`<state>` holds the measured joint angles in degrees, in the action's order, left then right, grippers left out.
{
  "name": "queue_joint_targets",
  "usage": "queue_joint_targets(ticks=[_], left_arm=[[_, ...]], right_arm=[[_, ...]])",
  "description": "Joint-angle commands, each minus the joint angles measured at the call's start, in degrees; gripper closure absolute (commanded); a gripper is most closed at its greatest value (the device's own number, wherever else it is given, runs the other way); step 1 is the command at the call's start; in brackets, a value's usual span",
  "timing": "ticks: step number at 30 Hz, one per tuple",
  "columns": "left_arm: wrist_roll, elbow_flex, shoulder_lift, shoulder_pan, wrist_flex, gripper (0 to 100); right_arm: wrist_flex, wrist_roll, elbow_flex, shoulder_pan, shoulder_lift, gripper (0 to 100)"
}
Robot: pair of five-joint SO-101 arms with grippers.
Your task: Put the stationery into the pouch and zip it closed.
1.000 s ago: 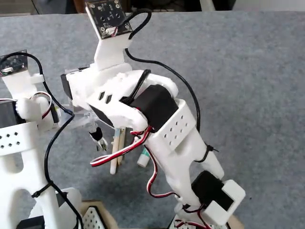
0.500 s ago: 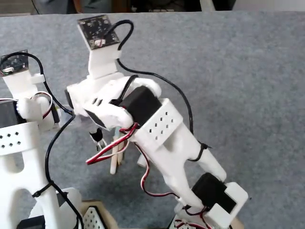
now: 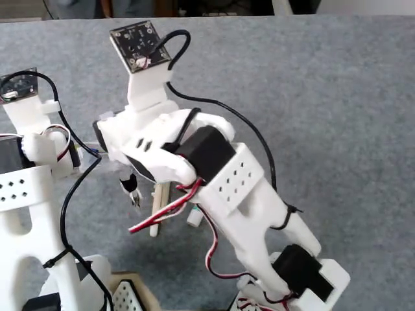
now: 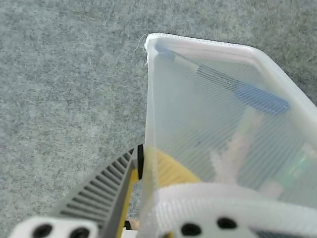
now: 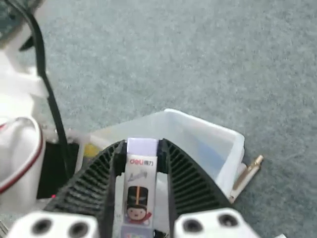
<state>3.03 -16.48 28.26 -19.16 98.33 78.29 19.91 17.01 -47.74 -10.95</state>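
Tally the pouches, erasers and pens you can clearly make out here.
Pouch: 1
Eraser: 1, in the right gripper
Pens: 2, a blue pen in the pouch, a tan pen on the table beside it
Total: 4. A half-hidden white item is left unnamed.

I read the translucent white plastic pouch (image 4: 213, 114) as finely ribbed and matt, the grey cloth table cover (image 3: 337, 97) as rough and felt-like, and the white rectangular eraser (image 5: 137, 191) as glossy paper-sleeved.
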Motion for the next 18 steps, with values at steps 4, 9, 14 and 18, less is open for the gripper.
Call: queue_joint_targets(ticks=[4,9,14,18], left_arm=[[0.62,-3.56,-4.84,-1.98,1.49,97],[-0.35,-3.56,-5.19,-2.33,1.58,97],[-0.79,-3.65,-4.84,-2.15,1.58,97],[-0.88,-3.65,-4.92,-2.07,1.58,97]], right_arm=[[2.46,-5.10,-1.45,-4.40,-2.59,98.6],[2.64,-13.80,-4.44,-8.53,-3.03,98.6],[4.13,-16.88,-5.49,-9.23,-4.62,98.6],[5.98,-19.08,-5.58,-11.69,-5.49,98.6]])
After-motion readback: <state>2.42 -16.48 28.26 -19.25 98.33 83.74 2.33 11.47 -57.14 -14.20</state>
